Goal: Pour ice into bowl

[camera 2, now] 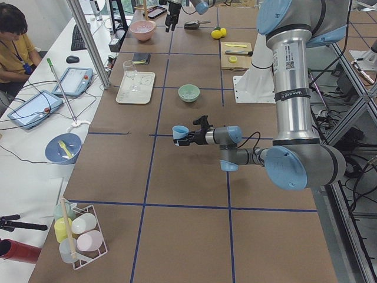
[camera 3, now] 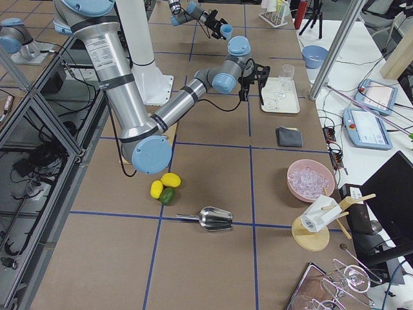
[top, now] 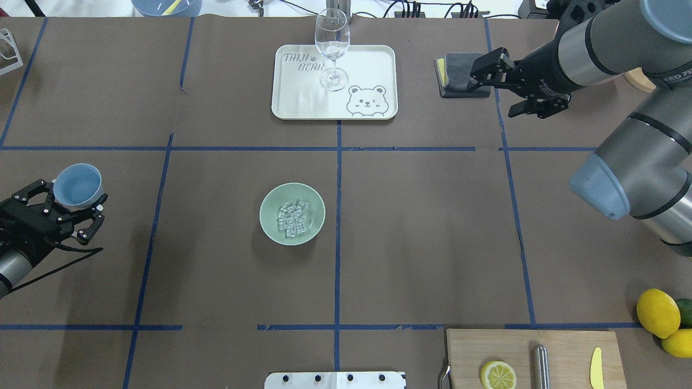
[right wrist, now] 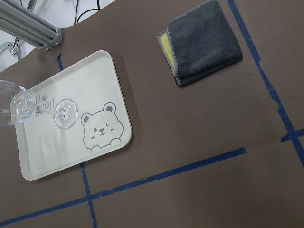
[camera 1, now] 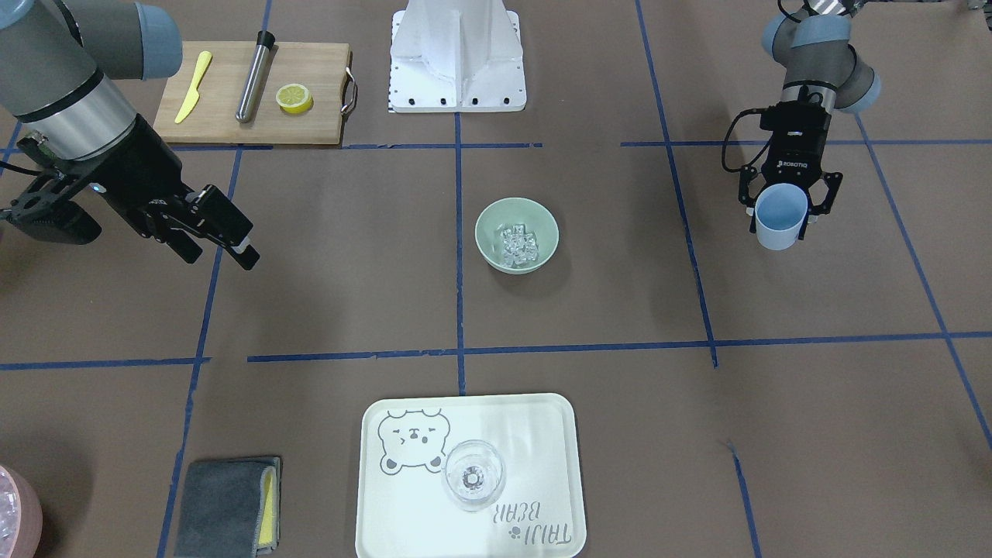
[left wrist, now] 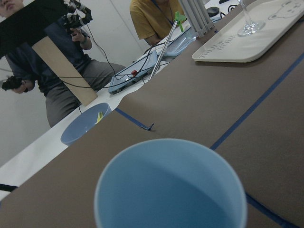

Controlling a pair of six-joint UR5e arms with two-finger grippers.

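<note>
Overhead exterior: clear, glassy ice cubes lie heaped inside the round sage-green matte bowl, mid-table.
The left gripper grasps a light blue plastic cup, well apart from the bowl; the right gripper has its jaws spread, empty.

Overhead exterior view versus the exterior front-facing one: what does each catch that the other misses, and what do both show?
Only the overhead view shows the whole lemons at the table's edge and a blue dish beyond the far edge. Only the front-facing view shows a corner of the pink container. Both show the green bowl holding the ice, the glass standing on the bear tray, the grey cloth, the cutting board, the left claw gripping the light blue cup, and the right claw, open and holding nothing.
</note>
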